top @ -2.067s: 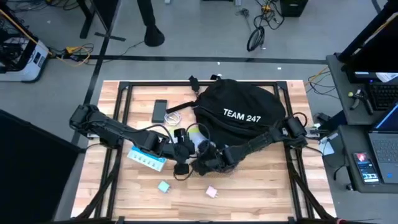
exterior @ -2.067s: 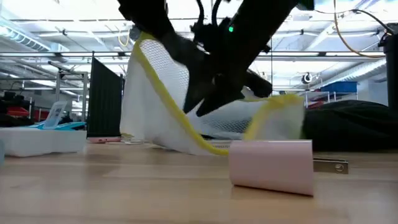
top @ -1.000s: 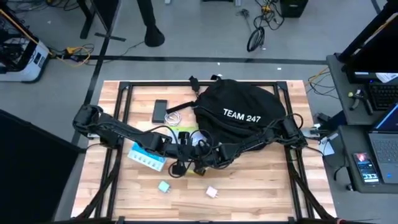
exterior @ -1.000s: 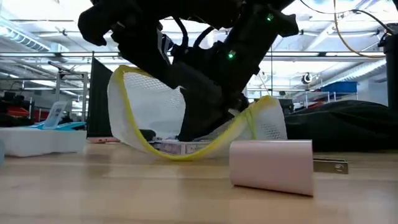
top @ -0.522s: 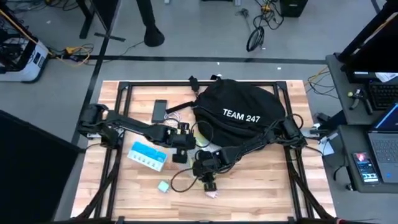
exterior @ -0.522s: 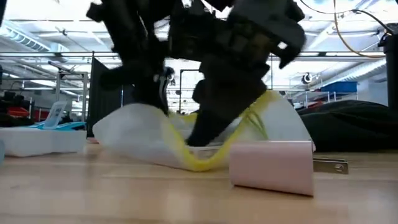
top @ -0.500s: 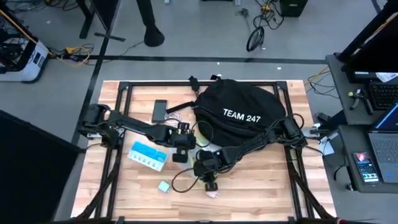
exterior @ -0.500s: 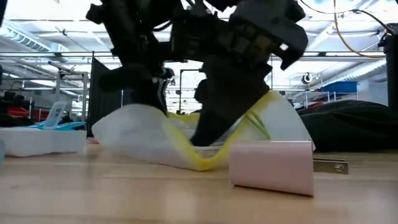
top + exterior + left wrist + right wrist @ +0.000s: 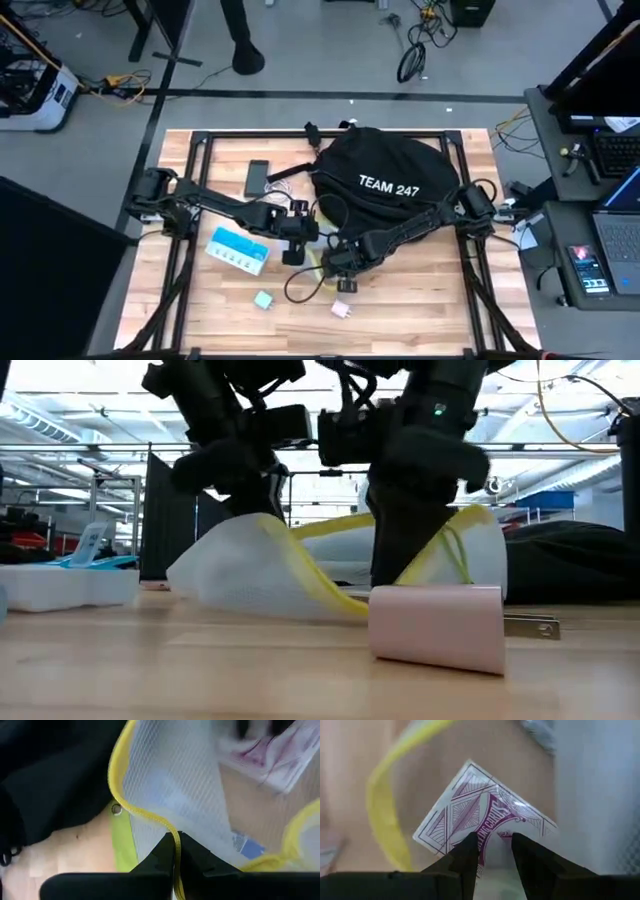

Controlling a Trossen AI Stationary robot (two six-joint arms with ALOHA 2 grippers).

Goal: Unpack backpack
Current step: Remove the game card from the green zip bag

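Observation:
The black backpack with white "TEAM 247" lettering lies at the table's far middle. Just in front of it a white mesh pouch with a yellow rim rests with its bottom on the table. My left gripper is shut on the pouch's rim. My right gripper reaches down into the pouch's mouth, its fingers a little apart over a purple card box that lies flat inside. In the low view my left gripper stands left of my right gripper. My left gripper pinches the pouch's yellow rim between its two fingertips, coming from above. That side of the rim is held up off the table and the mesh sags slack below it. My right gripper: I cannot tell whether its fingers touch the card box.
A pink charger lies near the front edge, with a small teal item to its left. A light-blue box, a dark phone and a white cable lie at the left. A black cord loops in front.
My right gripper went toward the near edge, then came back a little and now stands more upright in the pouch's mouth. The pouch, earlier held up in a tall U, has sagged lower and spread out on the table. My left gripper has kept hold of the rim.

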